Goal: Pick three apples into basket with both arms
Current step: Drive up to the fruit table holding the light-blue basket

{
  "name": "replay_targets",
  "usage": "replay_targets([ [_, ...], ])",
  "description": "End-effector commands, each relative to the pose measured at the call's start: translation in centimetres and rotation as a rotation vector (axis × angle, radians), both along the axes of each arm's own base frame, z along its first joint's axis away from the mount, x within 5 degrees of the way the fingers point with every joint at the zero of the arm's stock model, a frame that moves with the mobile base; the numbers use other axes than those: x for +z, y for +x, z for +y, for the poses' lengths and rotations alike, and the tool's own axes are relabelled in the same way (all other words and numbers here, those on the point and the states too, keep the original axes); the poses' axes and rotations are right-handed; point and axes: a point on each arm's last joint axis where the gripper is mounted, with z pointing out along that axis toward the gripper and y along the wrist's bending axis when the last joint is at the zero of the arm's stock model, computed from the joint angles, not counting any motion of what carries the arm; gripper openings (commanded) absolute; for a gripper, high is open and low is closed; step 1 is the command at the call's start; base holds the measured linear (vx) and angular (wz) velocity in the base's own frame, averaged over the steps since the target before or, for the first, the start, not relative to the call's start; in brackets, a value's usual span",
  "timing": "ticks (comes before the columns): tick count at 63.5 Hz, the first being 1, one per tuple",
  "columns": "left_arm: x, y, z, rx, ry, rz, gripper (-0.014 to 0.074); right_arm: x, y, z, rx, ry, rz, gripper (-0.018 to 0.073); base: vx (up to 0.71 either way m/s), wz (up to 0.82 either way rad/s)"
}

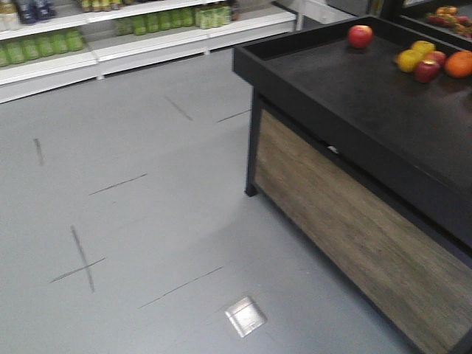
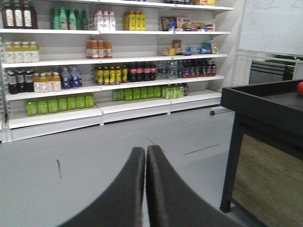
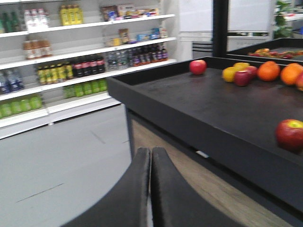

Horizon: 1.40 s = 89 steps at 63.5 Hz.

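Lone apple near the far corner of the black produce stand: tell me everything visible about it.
The lone apple is round and red, with a lighter yellowish patch near the top and smooth, slightly shiny skin. It rests on the matte black top of the stand, close to the raised back rim near the far corner; whether it touches the rim cannot be told. Nothing else touches it. The fruit cluster lies apart, to its right in the front view.

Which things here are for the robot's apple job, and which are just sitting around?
For the job:
back apple, middle apple, near apple
left hand and right hand, both shut and empty
basket, which is not in view

Just sitting around:
oranges
yellow fruit
drink bottles on the shelves
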Motion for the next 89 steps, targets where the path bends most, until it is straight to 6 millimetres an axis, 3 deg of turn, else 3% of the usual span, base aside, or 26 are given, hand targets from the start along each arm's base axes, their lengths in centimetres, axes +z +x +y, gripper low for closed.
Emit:
replay_targets([
  [1,1.54,-0.28,-0.1,-0.007,0.009,-0.114,-0.0008,0.54,-0.08,-0.01,-0.003,-0.015,-0.076,-0.0005,0.11,-0.47],
  [89,1.54,-0.28,-0.1,-0.007,0.009,-0.114,-0.0008,0.54,-0.08,-0.01,-0.003,-0.015,-0.076,-0.0005,0.05,-0.49],
])
